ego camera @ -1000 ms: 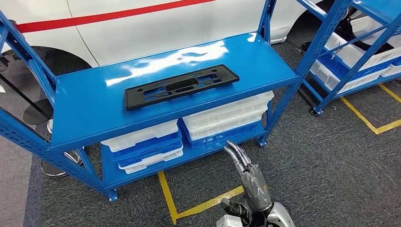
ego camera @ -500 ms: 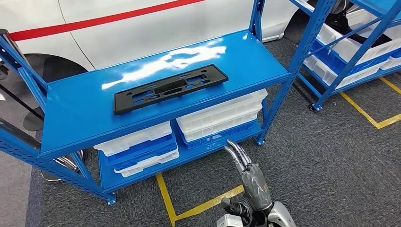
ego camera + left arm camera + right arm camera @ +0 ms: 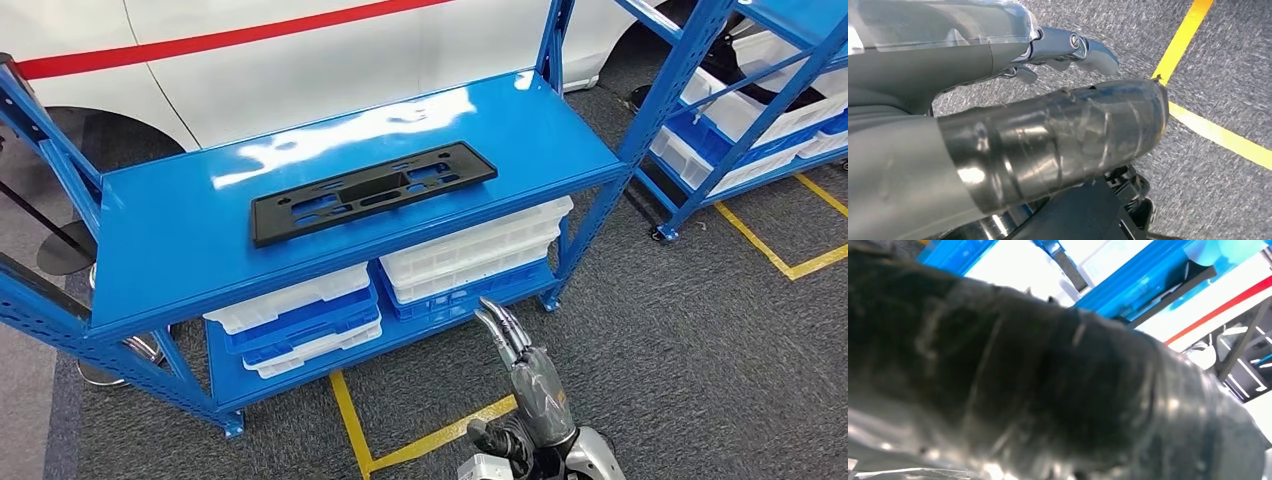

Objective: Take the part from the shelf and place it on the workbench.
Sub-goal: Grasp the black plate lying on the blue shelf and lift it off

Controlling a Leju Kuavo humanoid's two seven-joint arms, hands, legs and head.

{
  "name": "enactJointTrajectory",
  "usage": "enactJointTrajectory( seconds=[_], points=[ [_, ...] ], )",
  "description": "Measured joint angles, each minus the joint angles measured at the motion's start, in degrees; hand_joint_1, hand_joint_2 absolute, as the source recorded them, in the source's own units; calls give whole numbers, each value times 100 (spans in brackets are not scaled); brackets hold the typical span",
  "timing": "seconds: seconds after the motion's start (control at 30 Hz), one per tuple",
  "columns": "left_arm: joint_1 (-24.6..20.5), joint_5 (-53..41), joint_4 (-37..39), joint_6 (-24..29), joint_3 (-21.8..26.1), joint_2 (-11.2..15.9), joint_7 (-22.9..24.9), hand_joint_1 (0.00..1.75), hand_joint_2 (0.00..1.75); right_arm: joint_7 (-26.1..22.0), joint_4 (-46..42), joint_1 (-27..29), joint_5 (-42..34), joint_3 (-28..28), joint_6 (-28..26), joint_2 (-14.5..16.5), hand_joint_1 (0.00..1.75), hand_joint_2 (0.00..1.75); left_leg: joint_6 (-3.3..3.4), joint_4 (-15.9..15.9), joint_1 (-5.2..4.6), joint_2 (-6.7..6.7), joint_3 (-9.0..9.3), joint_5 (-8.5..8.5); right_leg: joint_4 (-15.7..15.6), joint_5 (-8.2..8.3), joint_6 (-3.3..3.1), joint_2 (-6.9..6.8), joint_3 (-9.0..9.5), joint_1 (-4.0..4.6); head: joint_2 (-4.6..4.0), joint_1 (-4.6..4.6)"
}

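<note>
1. The blue metal shelf rack stands on grey carpet, its glossy top wide and bare around the part.
2. The flat black rectangular plastic part lies mid-shelf, long edge near the front lip.
3. The right hand hovers low before the rack, fingers straight, together, holding nothing.
4. The left hand hangs over carpet, nothing in it.

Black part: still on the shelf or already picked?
On the shelf: the black part lies flat on the top board, no hand touching it.
</note>
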Motion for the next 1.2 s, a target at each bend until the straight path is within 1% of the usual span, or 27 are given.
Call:
enactJointTrajectory(
  seconds=[0.03,0.1,0.17,0.23,0.27,0.33,0.37,0.4,0.43,0.47,0.5,0.53,0.57,0.6,0.67,0.73,0.8,0.83,0.9,0.93,0.97,1.0,1.03,1.07,1.1,1.13,1.2],
  points=[
    [-4,-2,0,-4,0,0,2,0,0,-1,1,-2,1,0,-1,1,0,0,-33,32,-9,-4,13,-39,-354,140,-9,-9,163,8,0,1],
    [-6,-6,0,-12,0,2,8,0,0,-1,-1,-1,5,1,-2,2,0,0,-103,70,-24,-4,17,-97,-705,200,-50,-12,323,28,0,-2],
    [-9,-9,0,-15,0,3,14,0,0,-2,-2,5,7,1,-4,2,0,0,-166,68,-27,5,27,-121,-724,175,-114,7,328,39,0,-6],
    [-17,-11,0,-14,0,7,17,0,0,-7,-2,7,9,0,-5,3,0,0,-228,194,-15,8,-2,-223,-766,167,-184,11,375,26,0,-7],
    [-20,-11,0,-13,0,9,19,0,0,-10,-2,5,10,0,-5,4,0,0,-256,417,-7,6,-100,-348,-787,162,-216,6,406,13,0,-8],
    [-15,-11,0,-10,0,11,20,0,0,-15,-2,5,11,0,-5,4,0,0,-298,1182,7,3,-497,-678,-796,135,-262,-3,445,15,0,-12],
    [-8,-10,0,-9,0,11,21,0,0,-15,-2,7,11,0,-5,4,0,0,-311,1554,12,3,-715,-787,-795,118,-272,-1,459,20,0,-12],
    [-2,-11,0,-9,0,12,23,0,0,-15,-1,11,11,0,-5,4,0,0,-313,1763,14,3,-866,-785,-795,100,-277,6,479,24,0,-13],
    [2,-11,0,-9,0,12,24,0,0,-15,-1,13,11,0,-5,4,0,0,-307,1753,14,3,-913,-665,-795,78,-275,15,507,26,0,-13],
    [3,-11,0,-8,0,13,25,0,0,-15,-1,14,11,0,-5,4,0,0,-288,1496,13,1,-839,-434,-795,51,-268,26,549,29,0,-14],
    [3,-11,1,-8,0,14,26,0,0,-16,-2,13,11,0,-5,4,0,0,-256,1089,8,-1,-691,-161,-795,20,-258,35,597,31,0,-13],
    [2,-11,1,-7,0,17,27,0,0,-16,-2,13,11,0,-5,4,0,0,-221,721,-1,-8,-531,33,-798,-9,-245,41,638,34,0,-10],
    [0,-11,1,-6,0,21,28,0,0,-16,-1,11,11,0,-5,4,0,0,-188,435,-17,-13,-403,157,-798,-34,-228,43,667,43,0,-9],
    [-6,-11,1,-5,0,26,28,0,0,-17,-1,11,11,0,-5,4,0,0,-159,271,-32,-15,-328,179,-797,-51,-207,45,674,46,0,-9],
    [-14,-11,1,-2,0,32,29,0,0,-16,-1,13,11,0,-7,5,0,0,-124,199,-58,-17,-294,128,-807,-63,-159,45,666,45,0,-10],
    [-8,-11,1,1,0,34,29,0,0,-17,-7,13,13,0,-8,7,0,0,-78,111,-41,-17,-248,125,-834,-84,-97,35,695,41,0,-9],
    [-9,-12,0,3,0,34,28,0,0,-19,-15,6,13,0,-13,7,0,0,-16,-8,-3,-8,-146,141,-649,-216,-48,19,647,53,0,-1],
    [-13,-13,0,3,0,34,28,0,0,-19,-15,5,13,0,-15,7,0,0,13,-46,8,-2,-99,139,-360,-356,-34,11,507,51,0,4],
    [-17,-13,0,3,0,34,29,0,0,-19,-7,14,13,0,-16,7,0,0,46,-53,0,4,-62,106,406,-633,-11,12,57,43,0,8],
    [-12,-13,0,3,0,34,30,0,0,-17,-1,23,12,0,-16,7,0,0,52,-47,-3,3,-45,81,687,-669,2,11,-144,33,0,8],
    [-7,-15,0,4,0,35,30,0,0,-18,4,29,11,0,-17,5,0,0,50,-40,-5,0,-22,55,757,-584,11,10,-244,26,0,8],
    [-3,-20,0,6,0,35,30,0,0,-19,9,31,10,0,-17,5,0,0,43,-31,-4,-5,13,20,597,-378,14,8,-228,19,0,9],
    [-2,-27,0,9,0,35,30,0,0,-21,12,31,8,0,-18,4,0,0,30,-17,-3,-10,57,-22,257,-101,12,4,-117,13,0,8],
    [-3,-34,0,13,0,35,30,0,0,-26,16,29,7,0,-18,4,0,0,7,-1,-6,-16,94,-70,-101,107,1,-3,29,15,0,10],
    [-6,-41,0,18,0,34,31,0,0,-30,20,25,5,0,-18,5,0,0,-25,28,-16,-21,120,-119,-435,239,-16,-9,171,23,0,10],
    [-9,-45,0,24,0,34,34,0,0,-34,24,24,2,1,-18,6,0,0,-59,48,-25,-22,128,-153,-627,279,-37,-11,254,32,0,9],
    [-13,-48,0,33,0,34,41,0,0,-42,31,23,-13,-1,-18,6,0,0,-122,60,-38,-19,124,-185,-724,221,-87,3,295,52,0,6]
  ],
)
